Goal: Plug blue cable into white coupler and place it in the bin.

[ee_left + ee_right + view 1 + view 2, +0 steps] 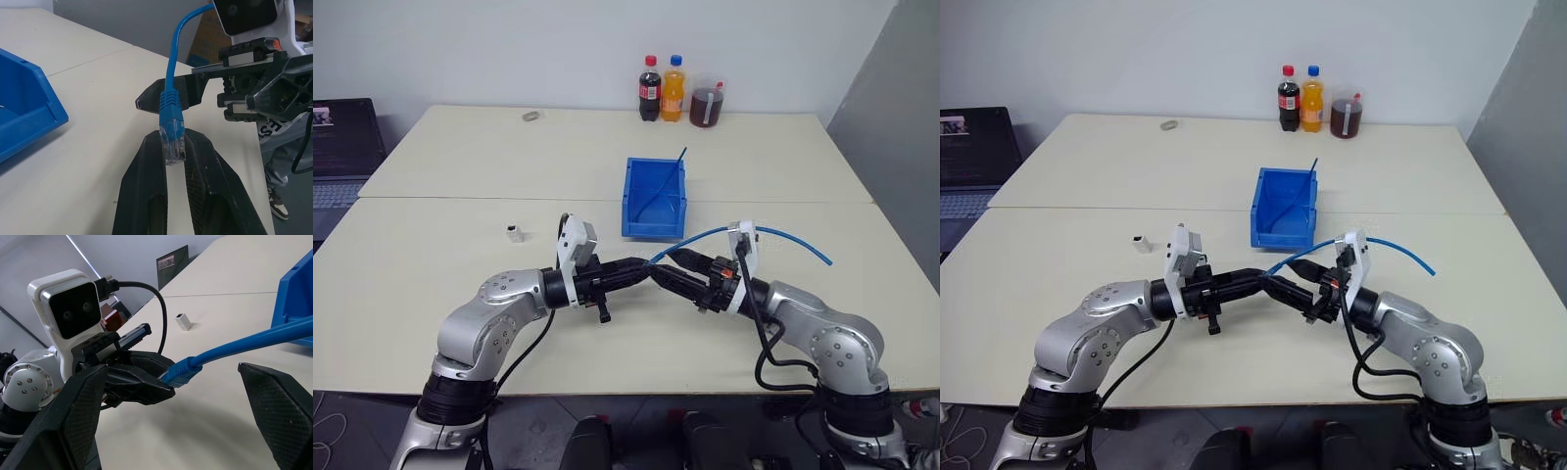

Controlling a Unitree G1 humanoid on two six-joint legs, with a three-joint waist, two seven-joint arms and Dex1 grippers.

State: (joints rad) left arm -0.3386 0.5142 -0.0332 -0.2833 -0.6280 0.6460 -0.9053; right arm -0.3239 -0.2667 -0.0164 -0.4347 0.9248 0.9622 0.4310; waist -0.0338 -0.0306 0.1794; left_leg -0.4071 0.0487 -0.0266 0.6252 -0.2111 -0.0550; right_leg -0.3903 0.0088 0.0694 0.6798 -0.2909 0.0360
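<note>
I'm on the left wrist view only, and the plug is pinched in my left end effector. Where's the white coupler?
Observer: The white coupler sits alone on the table, out on the left arm's side, with nothing gripping it.
Operator: Is the right end effector open?
Observer: Yes. The right end effector is wide open, with its fingers on either side of the blue cable.
Operator: Anything in the bin?
Observer: The bin holds a thin darker cable that leans over its far rim.

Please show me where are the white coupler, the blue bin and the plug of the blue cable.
white coupler [514,233], left eye view, middle of the block.
blue bin [653,230], left eye view, front wall.
plug of the blue cable [172,144], left wrist view, clear tip between the left gripper's fingers.
</note>
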